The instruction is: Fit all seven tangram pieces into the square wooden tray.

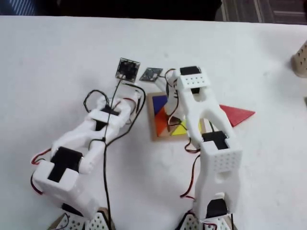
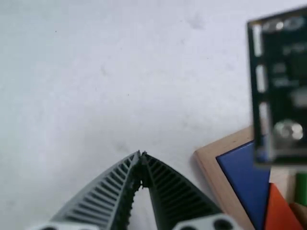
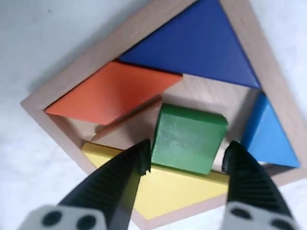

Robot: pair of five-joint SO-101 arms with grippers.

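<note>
While I stood over the white table point(image 1: 57, 57), the left gripper point(image 2: 141, 167) lay low at the wooden tray's point(image 1: 154, 133) 9 o'clock, just beside its rim. Its ribbed fingers were pressed tip to tip with nothing between them. At about 11 o'clock from the tray sat a small dark circuit board point(image 1: 128, 68), and a second board point(image 1: 150, 74) was nearer 12.

Inside the tray, the dark blue triangle point(image 3: 196, 43) filled the 11 o'clock corner, with the orange parallelogram point(image 3: 112, 91) touching it. The yellow triangle point(image 3: 168, 189) ran along the 5 o'clock side, and the light blue triangle point(image 3: 268, 139) was tucked against the rim. Bare wood showed between them.

The right gripper point(image 3: 187, 154) hung over the middle of the tray with its fingers spread wide. They straddled the green square point(image 3: 188, 139), which stood on the bare wood and overlapped the yellow triangle's edge. One fingertip was right at the block's corner and the other stood apart from it — not clamped. The square looked tilted rather than seated, though I couldn't be sure.

Out at the tray's 3 o'clock, the red triangle point(image 1: 237, 115) lay flat on the table, outside the rim.
</note>
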